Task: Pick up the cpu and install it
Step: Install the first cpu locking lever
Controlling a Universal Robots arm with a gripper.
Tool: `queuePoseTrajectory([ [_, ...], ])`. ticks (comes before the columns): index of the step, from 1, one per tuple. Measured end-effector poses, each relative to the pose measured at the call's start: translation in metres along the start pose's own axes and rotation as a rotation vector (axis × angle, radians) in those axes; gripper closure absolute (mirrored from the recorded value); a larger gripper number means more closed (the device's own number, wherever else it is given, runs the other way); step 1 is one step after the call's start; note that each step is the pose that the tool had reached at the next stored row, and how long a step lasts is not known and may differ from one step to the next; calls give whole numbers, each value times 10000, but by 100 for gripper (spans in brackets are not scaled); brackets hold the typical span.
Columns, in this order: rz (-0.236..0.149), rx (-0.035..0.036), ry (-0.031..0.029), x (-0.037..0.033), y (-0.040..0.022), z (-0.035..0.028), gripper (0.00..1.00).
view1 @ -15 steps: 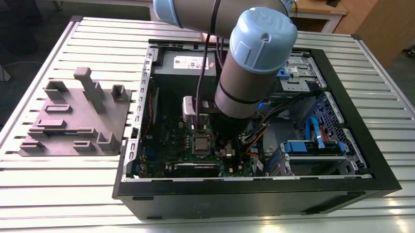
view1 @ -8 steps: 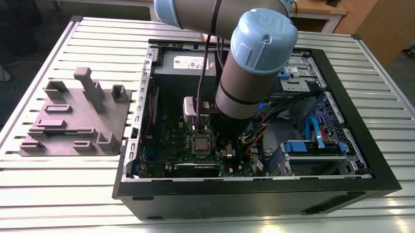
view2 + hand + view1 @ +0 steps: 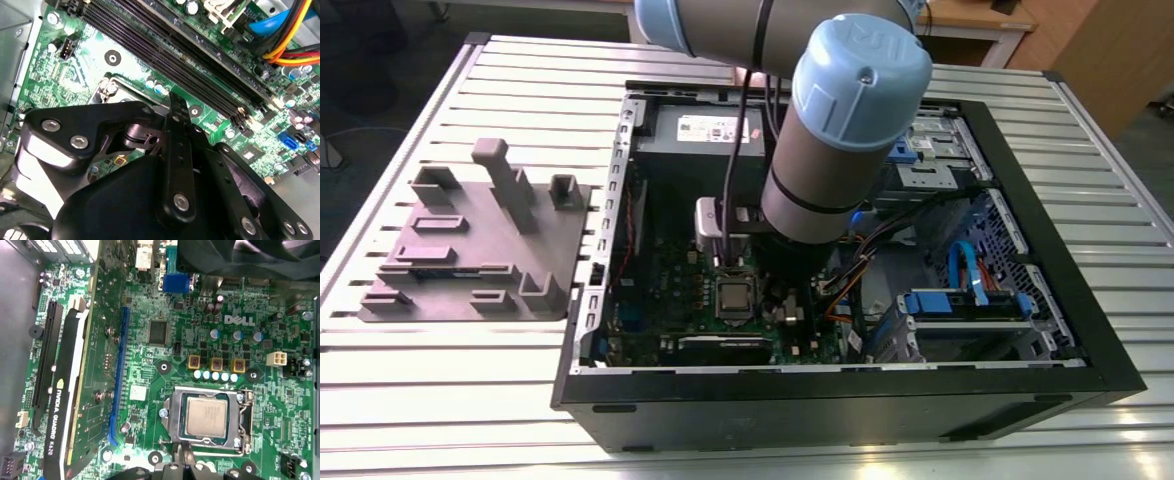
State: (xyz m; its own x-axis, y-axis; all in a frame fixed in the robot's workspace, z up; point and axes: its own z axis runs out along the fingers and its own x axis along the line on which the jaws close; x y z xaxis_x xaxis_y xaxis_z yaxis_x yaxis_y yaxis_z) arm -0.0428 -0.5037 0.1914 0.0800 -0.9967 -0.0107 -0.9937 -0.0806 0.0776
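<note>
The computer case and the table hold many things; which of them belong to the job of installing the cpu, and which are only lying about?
Belong to the job:
- cpu, lying in the socket frame
- gripper, low over the green board

Only lying about:
- grey tray on the table, at the exterior view's left
- graphics card
- blue slot
- coloured cables

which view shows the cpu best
The first wrist view: the cpu faces the camera squarely, sitting in the socket frame on the motherboard. The exterior view shows the chip small, beside the arm. In the second wrist view the gripper body covers that spot.
</note>
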Motion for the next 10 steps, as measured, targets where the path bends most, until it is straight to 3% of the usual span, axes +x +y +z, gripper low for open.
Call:
queuePoseTrajectory([
  [10, -1, -2, 6, -2, 16, -213, 90],
])
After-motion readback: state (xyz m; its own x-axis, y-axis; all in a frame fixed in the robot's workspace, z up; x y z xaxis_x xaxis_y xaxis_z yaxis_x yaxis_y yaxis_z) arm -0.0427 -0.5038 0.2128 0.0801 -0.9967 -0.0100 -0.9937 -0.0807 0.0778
